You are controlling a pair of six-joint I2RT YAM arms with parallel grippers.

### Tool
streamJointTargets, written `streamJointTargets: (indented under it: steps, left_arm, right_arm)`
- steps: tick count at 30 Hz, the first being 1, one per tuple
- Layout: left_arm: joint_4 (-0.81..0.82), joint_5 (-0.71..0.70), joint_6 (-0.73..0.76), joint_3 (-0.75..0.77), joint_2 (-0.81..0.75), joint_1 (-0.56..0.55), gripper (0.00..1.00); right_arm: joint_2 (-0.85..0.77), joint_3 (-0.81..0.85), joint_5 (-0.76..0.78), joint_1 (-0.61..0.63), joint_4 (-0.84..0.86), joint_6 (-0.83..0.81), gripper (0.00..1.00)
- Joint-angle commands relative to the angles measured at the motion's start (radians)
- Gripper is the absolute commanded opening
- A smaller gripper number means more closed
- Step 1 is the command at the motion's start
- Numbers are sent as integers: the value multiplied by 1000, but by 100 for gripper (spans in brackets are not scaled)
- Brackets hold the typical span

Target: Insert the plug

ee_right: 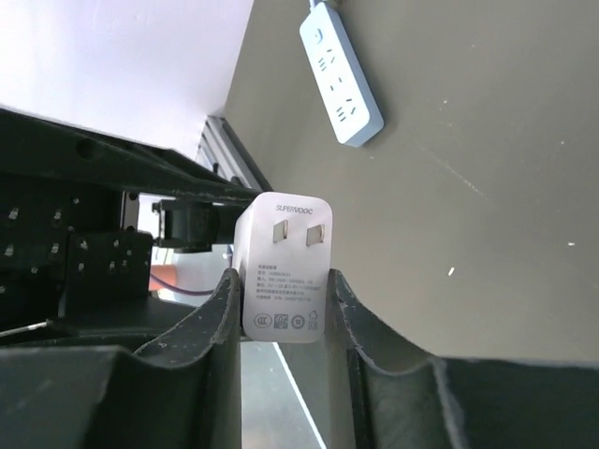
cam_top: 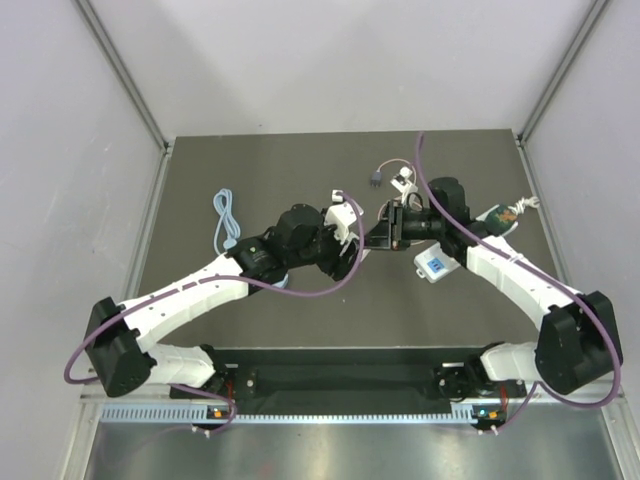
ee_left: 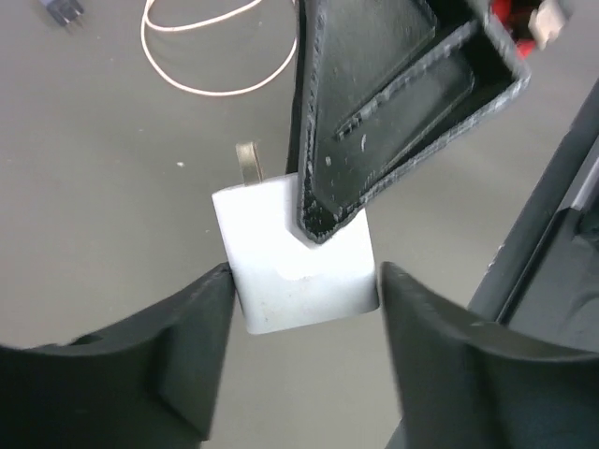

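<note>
The plug [cam_top: 375,179], a small dark grey head with a thin pink looping cable [cam_top: 396,163], lies on the table at the back, beyond both grippers. In the left wrist view the plug [ee_left: 64,11] sits at the top left, with its cable [ee_left: 217,89] beside it. My right gripper [cam_top: 380,236] is shut on a white cube adapter [ee_right: 284,267], whose two prongs face its camera. My left gripper [cam_top: 352,222] is open, with its fingers either side of the same adapter [ee_left: 299,271]. The left finger is at the adapter's edge and the right one stands apart from it.
A white power strip [ee_right: 342,70] lies at the left [cam_top: 497,217]. A light-blue cable [cam_top: 226,222] lies at the left. A small white box with a blue label [cam_top: 432,265] sits beside the right arm. Grey walls enclose the table.
</note>
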Motion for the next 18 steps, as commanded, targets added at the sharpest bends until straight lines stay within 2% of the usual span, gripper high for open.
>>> streamJointTargets:
  steps: [1, 2, 5, 10, 14, 18]
  left_arm:
    - [110, 20, -52, 25, -17, -6, 71]
    - [111, 20, -70, 27, -18, -6, 81]
    - [105, 32, -128, 50, -32, 2, 88]
    - [62, 81, -240, 110, -52, 41, 88]
    - [103, 219, -355, 108, -84, 120, 86]
    - [265, 433, -555, 75, -109, 225, 81]
  right_arm:
    - [-60, -38, -45, 15, 198, 9, 0]
    - [-83, -44, -45, 13, 220, 23, 0]
    - [-118, -58, -33, 1, 278, 41, 0]
    - [-163, -75, -23, -21, 367, 71, 0]
    - [-211, -107, -22, -44, 457, 120, 0]
    - [-238, -167, -34, -65, 623, 218, 0]
